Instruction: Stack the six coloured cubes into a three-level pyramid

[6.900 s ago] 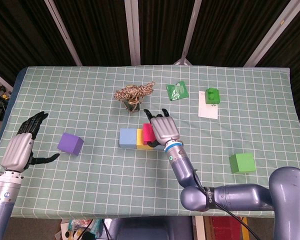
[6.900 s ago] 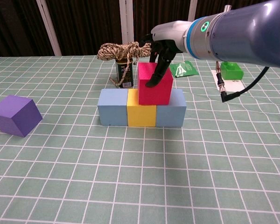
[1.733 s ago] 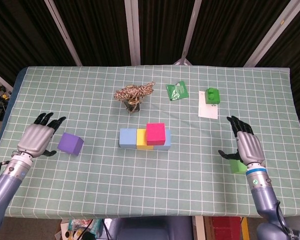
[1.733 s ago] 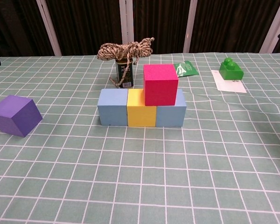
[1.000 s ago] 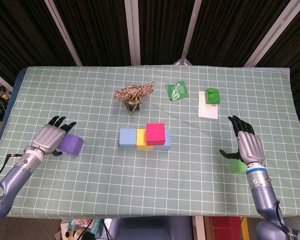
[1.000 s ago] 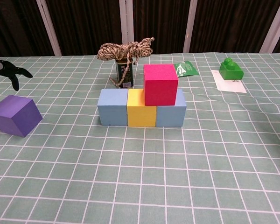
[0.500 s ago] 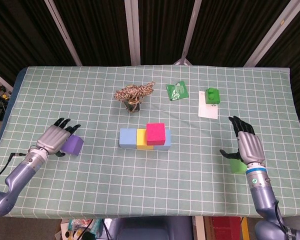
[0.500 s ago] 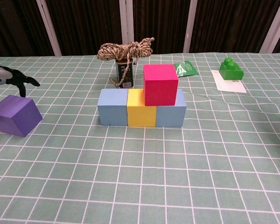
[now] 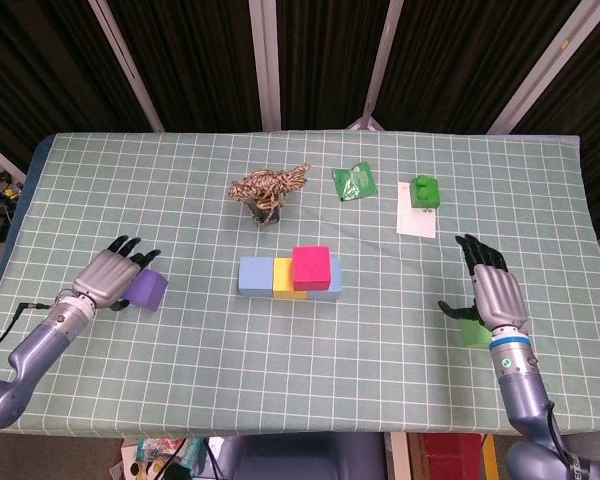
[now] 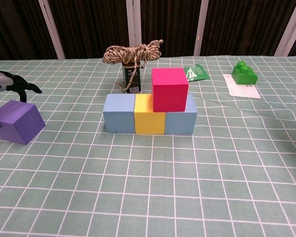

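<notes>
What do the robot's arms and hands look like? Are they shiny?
Yes, a bit. The left hand and right hand have silvery-grey metal backs and black fingers. Each wrist wears a pale band; the right one shows a blue ring with a small green mark. The arms are smooth blue-grey tubes, and a thin black cable runs by the left arm.
</notes>
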Controlling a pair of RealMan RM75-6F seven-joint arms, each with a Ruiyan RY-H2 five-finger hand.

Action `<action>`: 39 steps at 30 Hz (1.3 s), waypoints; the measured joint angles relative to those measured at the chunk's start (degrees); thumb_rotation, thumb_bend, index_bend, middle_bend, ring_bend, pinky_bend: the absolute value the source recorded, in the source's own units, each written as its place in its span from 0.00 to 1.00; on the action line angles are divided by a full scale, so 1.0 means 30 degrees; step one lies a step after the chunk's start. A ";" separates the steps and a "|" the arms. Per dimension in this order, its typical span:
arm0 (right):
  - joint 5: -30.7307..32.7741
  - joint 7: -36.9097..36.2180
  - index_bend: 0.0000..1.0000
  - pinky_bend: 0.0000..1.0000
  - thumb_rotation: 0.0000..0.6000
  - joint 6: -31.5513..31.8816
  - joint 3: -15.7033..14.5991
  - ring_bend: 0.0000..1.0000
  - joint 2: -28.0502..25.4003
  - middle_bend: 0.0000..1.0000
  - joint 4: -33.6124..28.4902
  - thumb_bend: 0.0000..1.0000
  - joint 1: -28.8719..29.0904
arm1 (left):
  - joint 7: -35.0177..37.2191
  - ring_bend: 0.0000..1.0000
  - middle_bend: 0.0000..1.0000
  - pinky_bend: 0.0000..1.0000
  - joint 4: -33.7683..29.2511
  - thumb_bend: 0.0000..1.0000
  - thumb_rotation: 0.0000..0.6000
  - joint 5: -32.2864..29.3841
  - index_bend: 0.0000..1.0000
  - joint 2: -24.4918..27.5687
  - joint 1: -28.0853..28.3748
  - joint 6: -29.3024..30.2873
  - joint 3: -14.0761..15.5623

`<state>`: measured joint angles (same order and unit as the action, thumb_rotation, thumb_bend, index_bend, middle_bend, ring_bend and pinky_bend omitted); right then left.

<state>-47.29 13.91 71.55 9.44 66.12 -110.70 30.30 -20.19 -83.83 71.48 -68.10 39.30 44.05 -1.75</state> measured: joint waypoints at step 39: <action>-0.0820 -0.0753 0.00 0.00 1.00 -0.0626 0.0654 0.00 -0.0420 0.00 -0.0950 0.22 -0.0565 | -0.3949 0.00 0.31 0.00 -0.8193 0.41 1.00 -0.7761 0.00 0.4667 0.2976 0.0996 -0.2964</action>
<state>-49.75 11.65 69.67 11.40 64.86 -113.55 28.60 -32.04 -108.41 48.20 -54.10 48.23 47.04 -10.64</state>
